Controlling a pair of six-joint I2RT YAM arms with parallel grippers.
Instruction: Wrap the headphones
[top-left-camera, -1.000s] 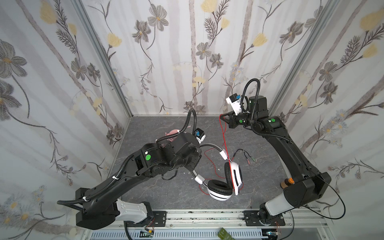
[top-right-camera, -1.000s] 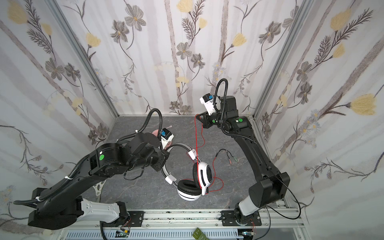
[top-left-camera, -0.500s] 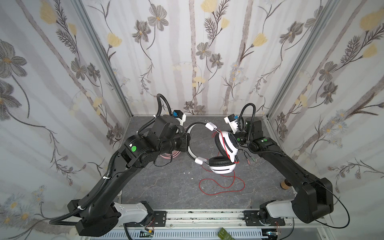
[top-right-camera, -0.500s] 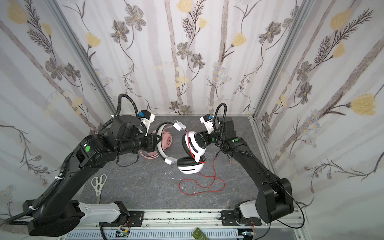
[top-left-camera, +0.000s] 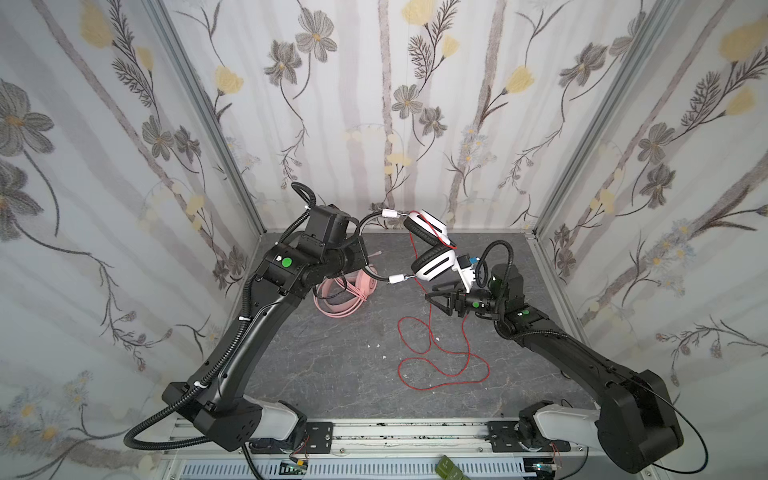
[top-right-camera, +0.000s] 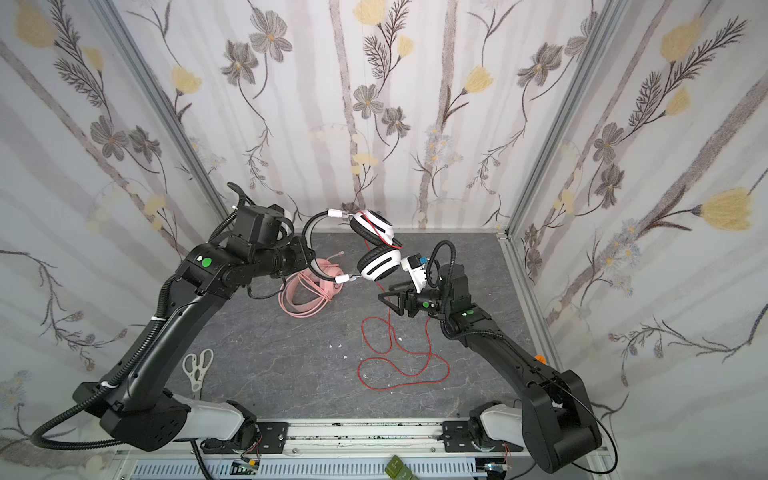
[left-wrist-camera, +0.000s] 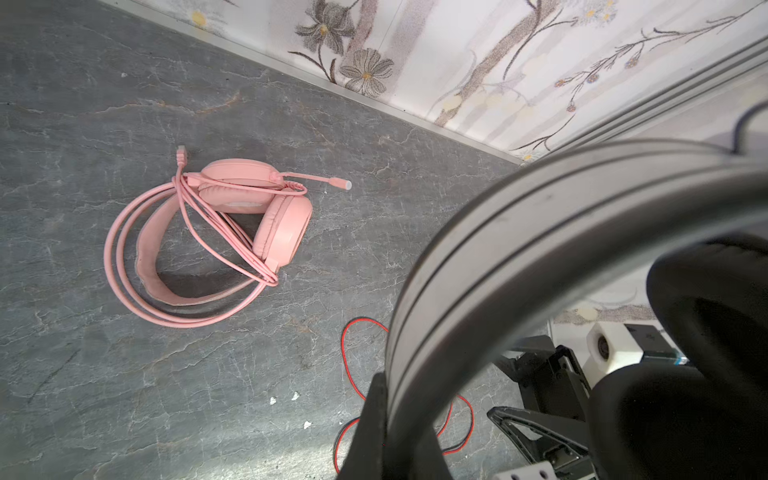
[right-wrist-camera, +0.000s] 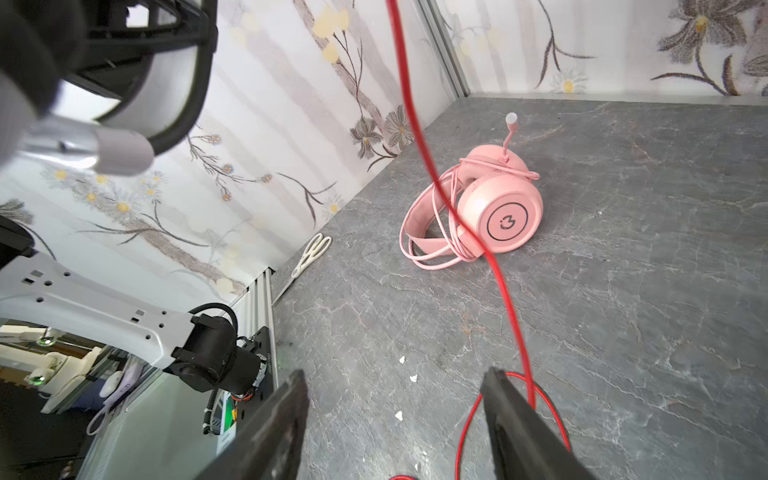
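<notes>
We've got left fingers (left-wrist-camera: 371, 419) clamped on the headband (left-wrist-camera: 519, 232) of the white-and-black over-ear headset (top-left-camera: 434, 266); its thin red cable (right-wrist-camera: 419, 124) hangs near-vertical just beside our wide-open, empty right fingers (right-wrist-camera: 523, 428), so the right arm looks nearer.

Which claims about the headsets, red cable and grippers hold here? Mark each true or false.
1. The left gripper holds the white-and-black headset by its headband. True.
2. The pink headset hangs from the right gripper. False: it lies on the table, its cable looped around it.
3. The right gripper is shut on the red cable. False: its jaws stand open, the cable ungripped.
4. Much of the red cable lies in loose loops on the table. True.
5. Scissors lie on the table. True.
</notes>
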